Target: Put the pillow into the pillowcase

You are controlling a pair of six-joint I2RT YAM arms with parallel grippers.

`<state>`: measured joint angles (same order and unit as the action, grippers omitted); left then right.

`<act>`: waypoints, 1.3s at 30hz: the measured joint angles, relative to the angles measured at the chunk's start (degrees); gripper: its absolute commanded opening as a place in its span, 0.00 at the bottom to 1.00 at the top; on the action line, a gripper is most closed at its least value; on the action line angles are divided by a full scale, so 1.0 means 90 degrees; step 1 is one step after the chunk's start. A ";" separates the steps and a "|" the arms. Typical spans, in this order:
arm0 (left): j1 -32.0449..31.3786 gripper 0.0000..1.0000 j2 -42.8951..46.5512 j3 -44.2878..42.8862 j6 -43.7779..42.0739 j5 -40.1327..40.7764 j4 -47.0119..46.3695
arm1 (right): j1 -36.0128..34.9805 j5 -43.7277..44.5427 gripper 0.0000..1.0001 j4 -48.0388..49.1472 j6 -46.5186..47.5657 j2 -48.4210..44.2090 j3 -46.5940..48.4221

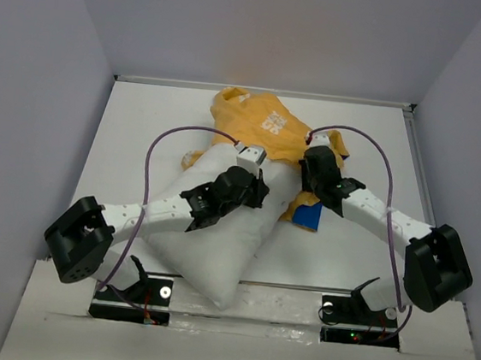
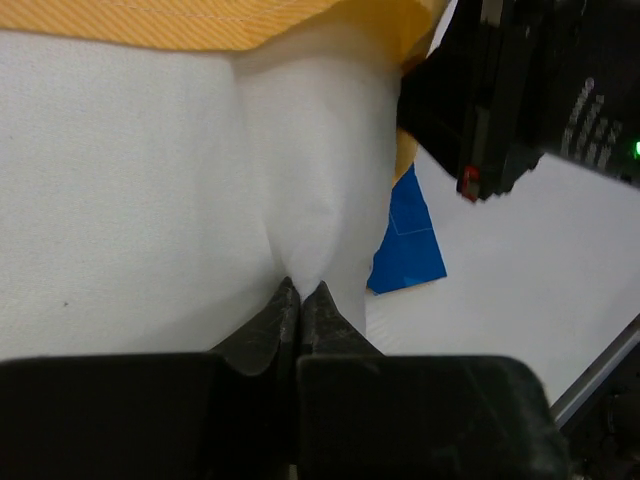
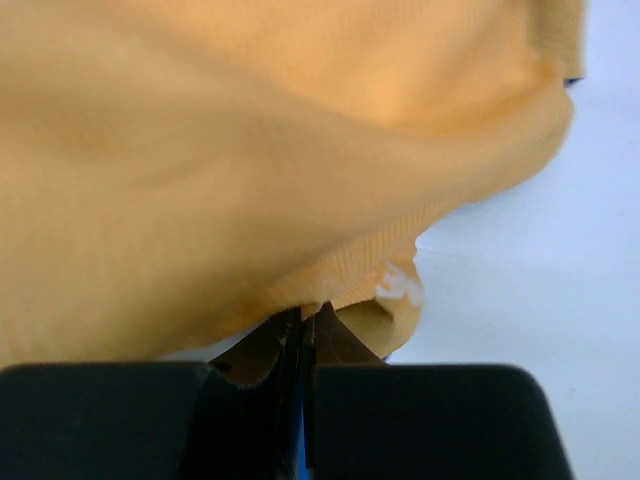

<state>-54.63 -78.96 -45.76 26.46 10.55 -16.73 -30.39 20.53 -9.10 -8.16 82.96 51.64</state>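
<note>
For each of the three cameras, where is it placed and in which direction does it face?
Top external: above and behind the bases, facing down at the table; left arm and right arm reach over the pillow and pillowcase.
Left wrist: on the left arm, facing along its fingers; left gripper shut on the pillow, right arm beyond.
Right wrist: on the right arm, facing along its fingers; right gripper shut on the pillowcase.
Shared: top and left wrist both show the pillowcase's blue corner.

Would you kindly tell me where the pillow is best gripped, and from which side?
Probably a pinched fold of top fabric near the pillowcase mouth, from above on the near side: the pillow is too plump to span, and the pillowcase covers its far end.
</note>
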 measured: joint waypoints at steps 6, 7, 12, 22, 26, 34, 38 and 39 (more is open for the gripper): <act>0.0000 0.00 -0.0379 0.0012 0.0194 0.0051 -0.0767 | -0.1275 -0.0952 0.00 -0.0539 -0.0432 -0.0673 -0.0100; 0.0000 0.00 -0.0423 0.0024 0.0243 0.0087 -0.0908 | -0.1428 -0.1134 0.00 -0.0639 -0.0505 -0.0789 -0.0114; -0.0046 0.00 -0.0510 0.0362 0.0729 0.0515 -0.1780 | -0.1676 -0.2069 0.00 -0.1115 -0.0845 -0.1588 -0.0197; -0.0180 0.00 -0.0544 0.0716 0.1350 0.1931 -0.2951 | -0.1700 -0.3473 0.00 -0.0886 -0.1676 -0.2280 -0.0629; -0.0185 0.00 -0.0588 0.0777 0.1394 0.2310 -0.3266 | -0.1690 -0.3446 0.00 -0.0840 -0.1807 -0.2120 -0.0736; 0.0034 0.00 0.0187 0.0583 0.0517 0.2992 -0.3300 | -0.0607 -0.4636 0.00 -0.1421 -0.1316 0.0175 0.2586; 0.0452 0.00 0.0741 0.0104 0.0012 0.3337 -0.3053 | -0.0578 -0.5282 0.00 -0.1690 -0.0954 0.1600 0.5707; 0.0449 0.00 0.0831 0.0058 0.0002 0.3293 -0.3065 | -0.0583 -0.5433 0.00 -0.1642 -0.0916 0.1644 0.5996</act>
<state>-50.59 -71.48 -45.23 26.48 40.18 -44.31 -35.64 -28.36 -23.88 -16.40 97.76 105.60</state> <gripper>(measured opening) 0.080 0.017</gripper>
